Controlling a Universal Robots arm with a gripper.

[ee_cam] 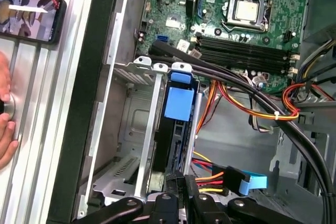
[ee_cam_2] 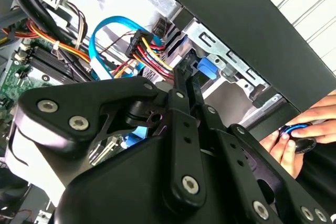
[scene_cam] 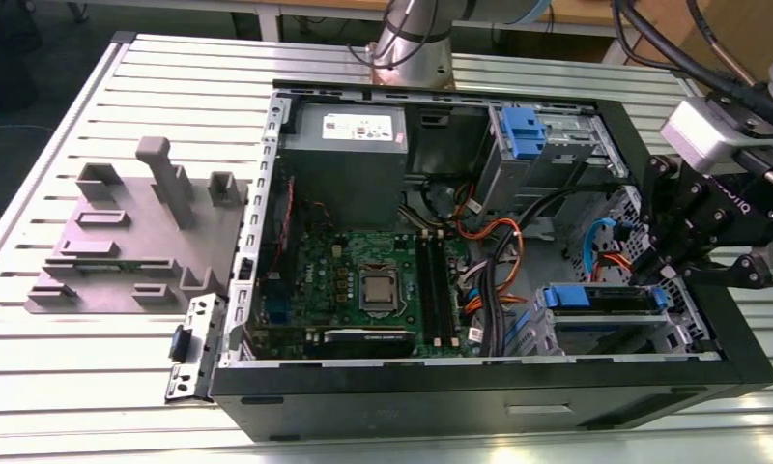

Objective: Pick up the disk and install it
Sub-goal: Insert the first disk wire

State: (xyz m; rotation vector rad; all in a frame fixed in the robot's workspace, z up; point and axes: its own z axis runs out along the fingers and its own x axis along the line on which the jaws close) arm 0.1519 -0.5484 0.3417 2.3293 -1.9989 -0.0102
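Observation:
The disk (scene_cam: 599,298) stands on edge in the drive bay at the front corner of the open computer case (scene_cam: 490,387), on the exterior view's right, its blue side frame uppermost. In the first wrist view the disk (ee_cam: 177,129) runs away from the fingers between the bay's metal rails, with its blue tab at the far end. My gripper (scene_cam: 661,266) hangs at the case's right wall, right at the disk's near end. The black fingertips (ee_cam: 181,195) sit close together on that end. In the second wrist view the gripper (ee_cam_2: 185,80) reaches the blue tab (ee_cam_2: 205,69).
Orange, red and blue cables (scene_cam: 490,242) cross the case beside the bay. The motherboard (scene_cam: 374,280) and a grey power supply (scene_cam: 348,135) fill the case's left side. A blue bracket (scene_cam: 522,130) sits in the rear bay. A grey fixture (scene_cam: 128,232) lies left. A person's hand (ee_cam_2: 294,140) rests outside the case.

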